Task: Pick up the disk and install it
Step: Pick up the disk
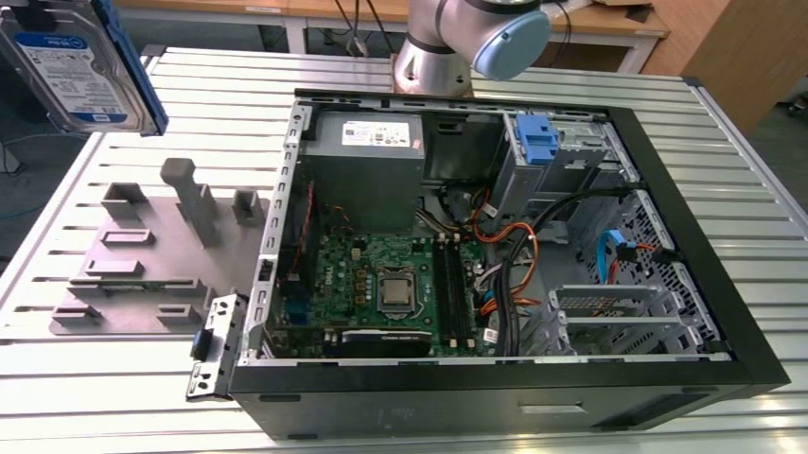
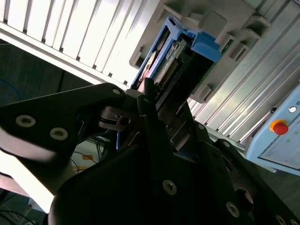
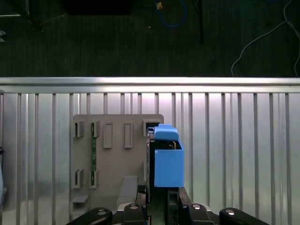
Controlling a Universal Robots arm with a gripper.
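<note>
Slatted aluminium table [image 1: 732, 142]; wooden bench [image 1: 606, 24] behind; dark floor [image 3: 117, 42].

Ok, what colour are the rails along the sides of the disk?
Blue; the disk shows them best in the first wrist view.

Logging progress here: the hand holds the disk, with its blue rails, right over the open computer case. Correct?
Not quite. The hand does hold the disk, blue rails on, but over the grey fixture plate at its edge, not the computer case; the first wrist view shows it.
</note>
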